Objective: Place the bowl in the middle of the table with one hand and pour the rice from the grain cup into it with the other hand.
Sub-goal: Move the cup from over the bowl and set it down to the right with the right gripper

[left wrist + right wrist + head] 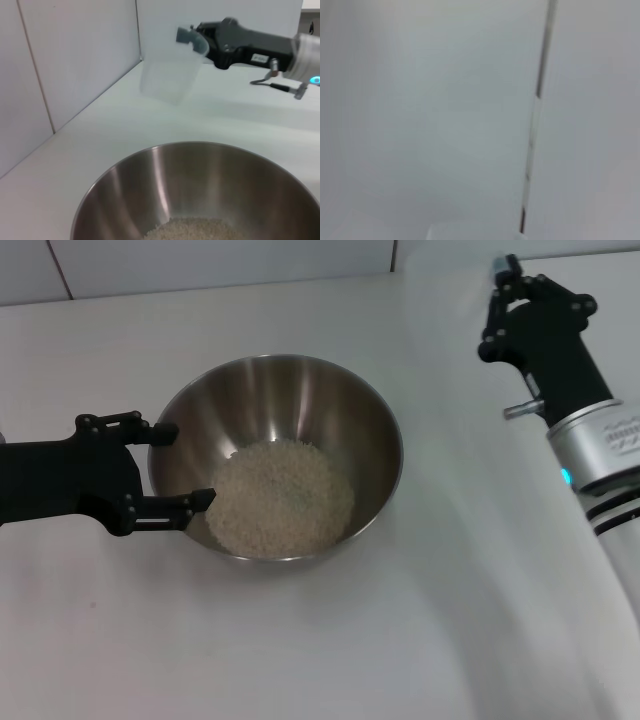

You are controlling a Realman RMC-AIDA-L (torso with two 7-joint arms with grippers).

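Note:
The steel bowl (290,400) stands in the middle of the white table (330,640) with a mass of rice (282,498) in its bottom. It also shows in the left wrist view (165,180), with the rice (195,231) low in it. My left gripper (195,465) is open at the bowl's left rim, one finger on each side along the rim. My right gripper (503,278) is at the far right by the wall. In the left wrist view it (189,38) is shut on the rim of the clear grain cup (167,75), which looks empty.
The tiled white wall (200,265) runs along the table's far edge, close behind the right gripper and the cup. The right wrist view shows wall tile with a dark grout line (535,125), and part of the clear cup at the bottom. Bare tabletop lies in front of the bowl.

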